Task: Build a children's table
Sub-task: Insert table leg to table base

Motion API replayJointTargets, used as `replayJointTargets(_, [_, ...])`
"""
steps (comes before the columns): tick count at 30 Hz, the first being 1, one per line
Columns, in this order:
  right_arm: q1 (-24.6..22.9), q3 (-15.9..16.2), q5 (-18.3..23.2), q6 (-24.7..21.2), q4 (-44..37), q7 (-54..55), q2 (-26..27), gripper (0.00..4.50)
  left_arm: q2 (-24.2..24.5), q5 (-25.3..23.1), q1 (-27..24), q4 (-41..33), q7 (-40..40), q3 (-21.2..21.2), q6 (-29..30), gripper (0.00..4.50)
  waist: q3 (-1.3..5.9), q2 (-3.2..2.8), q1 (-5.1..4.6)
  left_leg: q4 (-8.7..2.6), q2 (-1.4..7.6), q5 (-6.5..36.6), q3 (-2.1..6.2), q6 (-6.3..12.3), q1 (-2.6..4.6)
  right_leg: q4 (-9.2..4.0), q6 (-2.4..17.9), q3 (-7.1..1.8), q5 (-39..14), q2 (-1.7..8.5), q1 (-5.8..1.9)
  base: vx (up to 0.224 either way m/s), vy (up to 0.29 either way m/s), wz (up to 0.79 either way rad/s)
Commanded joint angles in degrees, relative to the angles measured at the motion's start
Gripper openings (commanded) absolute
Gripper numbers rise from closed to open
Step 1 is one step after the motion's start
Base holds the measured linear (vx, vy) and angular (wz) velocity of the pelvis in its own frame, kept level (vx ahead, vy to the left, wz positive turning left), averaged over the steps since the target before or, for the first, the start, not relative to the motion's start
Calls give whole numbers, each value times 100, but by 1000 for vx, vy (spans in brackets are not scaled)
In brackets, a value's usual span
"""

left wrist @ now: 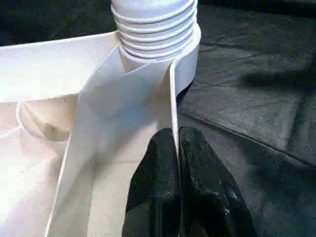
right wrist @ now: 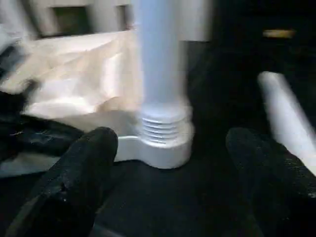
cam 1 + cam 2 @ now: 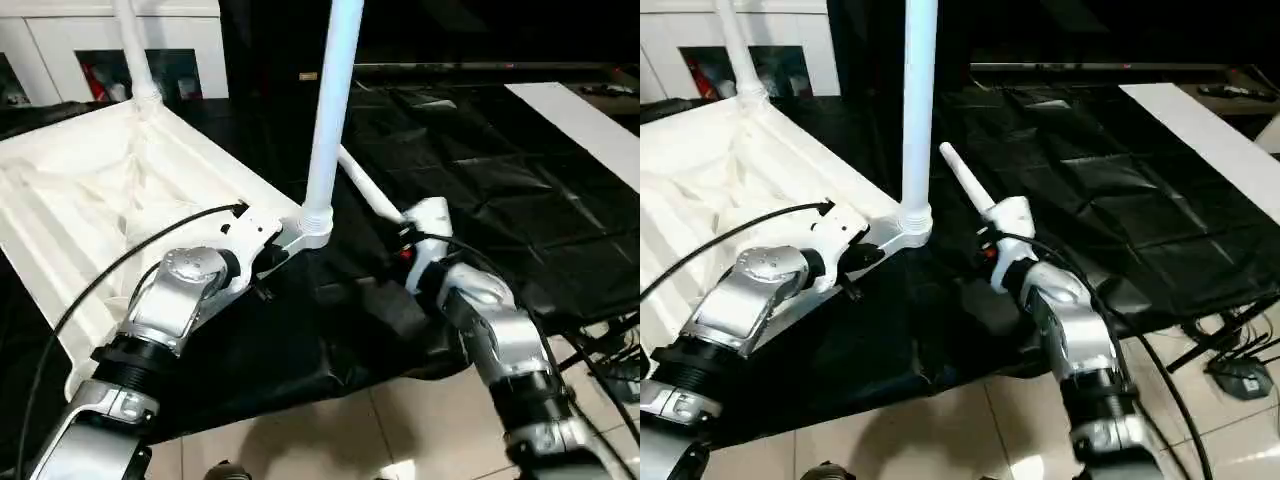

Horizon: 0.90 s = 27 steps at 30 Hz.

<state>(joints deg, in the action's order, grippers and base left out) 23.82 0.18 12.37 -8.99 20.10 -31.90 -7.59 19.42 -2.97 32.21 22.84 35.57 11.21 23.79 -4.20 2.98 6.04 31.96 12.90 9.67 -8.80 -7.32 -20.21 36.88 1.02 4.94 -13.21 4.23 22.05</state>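
The white tabletop (image 3: 90,200) lies underside up on the black-draped work table, its near corner socket (image 3: 313,232) hanging close to that table's front edge. One white leg (image 3: 332,110) stands upright in this socket, its ribbed end (image 1: 155,29) seated in it. A second leg (image 3: 133,50) stands in the far corner. A third leg (image 3: 965,180) lies on the black cloth just behind my right wrist. My left gripper (image 1: 177,136) is shut on the tabletop's thin rim just below the socket. My right gripper (image 2: 173,134) is open a short way to the right of the socket, its fingers (image 2: 94,153) apart and touching nothing.
Wrinkled black cloth (image 3: 480,180) covers the work table. A white board (image 3: 580,120) lies at its back right. White cabinets (image 3: 60,40) stand behind on the left. Tiled floor (image 3: 400,410) with cables and a stand (image 3: 1240,370) lies below on the right.
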Motion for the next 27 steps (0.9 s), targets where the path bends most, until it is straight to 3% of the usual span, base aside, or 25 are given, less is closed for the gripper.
replayJointTargets(1, [-161,-174,-63,-106,-266,340,-61,394,-70,120,38,13,-382,-364,-271,0,423,-41,36,-301,11,595,-62,1,-33,-500,853,-330,-418,343,-318,0,0,0])
replayJointTargets(3, [-210,-135,-64,-189,-322,408,-46,394,-72,107,25,-2,-417,-369,-318,0,430,-46,26,-291,6,474,-59,40,-44,-467,877,-330,-132,331,-331,0,0,0])
replayJointTargets(4, [-238,33,-141,-168,-329,355,-37,394,-76,73,10,-39,-462,-376,-362,0,522,-93,29,-255,-210,39,265,878,-351,-477,691,132,413,456,-597,14,6,19])
replayJointTargets(5, [-255,107,-163,-176,-347,314,-13,394,-88,85,8,-49,-480,-399,-340,0,517,-91,-53,-179,-243,-214,327,1193,-370,-469,829,170,745,482,-551,15,-6,46])
replayJointTargets(6, [-261,130,-169,-184,-356,300,-4,394,-93,91,8,-50,-489,-408,-326,0,554,-102,-98,-85,-313,-765,404,1636,-434,-430,1102,294,1287,466,-631,15,-6,46])
replayJointTargets(7, [-281,221,-202,-213,-402,243,37,394,-88,85,13,-56,-516,-410,-356,0,549,-50,-174,-50,-334,-1138,474,1945,-479,-400,1265,406,1572,452,-649,19,-13,47])
replayJointTargets(8, [-284,265,-211,-229,-415,208,60,394,-70,78,11,-68,-501,-393,-364,0,550,-88,-189,-36,-359,-1310,512,2027,-525,-362,1294,468,1619,440,-694,19,-10,44])
replayJointTargets(9, [-284,265,-211,-229,-415,208,60,394,-70,78,11,-68,-501,-393,-364,0,544,-129,-188,-50,-370,-1403,563,2059,-494,-363,1313,507,1541,409,-682,19,-10,44])
replayJointTargets(10, [-277,376,-234,-235,-408,116,78,394,-36,62,0,-103,-484,-379,-395,0,546,-147,-264,-51,-395,-1660,694,2130,-545,-309,1241,559,1392,384,-736,27,-11,39])
replayJointTargets(11, [-266,414,-252,-235,-385,105,86,394,-22,77,-9,-124,-453,-388,-358,0,519,-219,-270,-103,-392,-1512,811,2113,-407,-330,1249,559,930,328,-668,21,-14,32])
replayJointTargets(12, [-252,442,-255,-236,-351,68,86,394,-17,64,-9,-123,-471,-391,-390,0,473,-184,-322,-177,-416,-762,898,1976,-472,-395,1140,563,79,351,-771,21,-14,32])
replayJointTargets(13, [-239,493,-274,-228,-322,9,73,394,-16,65,-1,-117,-495,-410,-392,0,448,-209,-295,-205,-428,-139,888,1782,-502,-466,1098,552,-435,412,-819,-26,-2,29])
replayJointTargets(14, [-241,570,-300,-233,-318,-59,43,394,-15,82,4,-110,-472,-426,-352,0,358,-201,-284,-265,-418,1325,810,1258,-622,-641,924,555,-1816,562,-938,-29,4,33])
replayJointTargets(15, [-252,637,-331,-222,-327,-109,17,394,-6,78,0,-112,-454,-423,-348,0,356,-200,-270,-243,-412,1859,747,998,-660,-739,819,551,-2485,637,-1007,-29,4,33])
replayJointTargets(16, [-266,674,-333,-226,-338,-144,10,394,1,72,-8,-115,-451,-422,-352,0,330,-143,-247,-94,-344,2397,592,721,-642,-959,705,551,-3598,814,-1067,14,6,39])
replayJointTargets(18, [-279,686,-338,-232,-349,-148,20,394,6,62,-24,-121,-453,-419,-352,0,307,-167,-242,-40,-266,2143,490,817,-642,-1081,678,618,-3879,836,-1189,54,24,43])
replayJointTargets(19, [-278,690,-345,-231,-354,-141,23,394,14,64,-34,-128,-426,-409,-345,0,304,-192,-252,-82,-257,2081,478,876,-618,-1069,676,655,-3708,762,-1215,88,46,45])
replayJointTargets(20, [-274,699,-345,-231,-354,-138,20,394,18,70,-39,-129,-412,-405,-340,0,327,-277,-296,-241,-274,1964,530,1023,-514,-965,717,748,-3054,479,-1258,110,56,48])
replayJointTargets(21, [-271,706,-346,-229,-352,-134,17,394,20,75,-40,-127,-407,-403,-338,0,359,-293,-333,-306,-311,1843,606,1168,-405,-877,756,757,-2638,297,-1224,110,56,48])
replayJointTargets(22, [-267,714,-346,-220,-343,-128,14,394,22,78,-44,-120,-406,-398,-339,0,362,-319,-564,-439,-280,1435,1139,2198,197,-449,832,699,-1757,-140,-863,200,16,46])
replayJointTargets(23, [-264,721,-343,-215,-335,-130,9,394,24,82,-50,-112,-406,-395,-345,0,429,-339,-654,-426,-232,1148,1345,2601,423,-299,782,614,-1652,-168,-728,229,-20,52])
replayJointTargets(24, [-255,732,-346,-205,-325,-134,2,394,25,78,-50,-95,-407,-390,-346,0,487,-268,-721,-365,-130,531,1728,3372,821,16,630,352,-1478,-172,-305,229,-20,52])
replayJointTargets(25, [-249,738,-348,-201,-320,-140,-3,394,24,73,-49,-84,-406,-386,-347,0,519,-195,-799,-414,-108,-31,1941,3727,885,137,430,205,-1395,-137,-206,164,-75,51])
replayJointTargets(26, [-252,742,-350,-186,-340,-157,-8,394,19,75,-53,-98,-385,-378,-320,0,527,-83,-840,-448,-271,-981,2166,3859,846,90,14,-153,-1260,45,-144,98,-138,54])
replayJointTargets(27, [-259,746,-356,-157,-355,-170,-14,394,18,73,-55,-106,-381,-375,-312,0,533,27,-776,-384,-567,-1093,2058,3396,600,-227,-187,-418,-954,189,-381,98,-138,54])
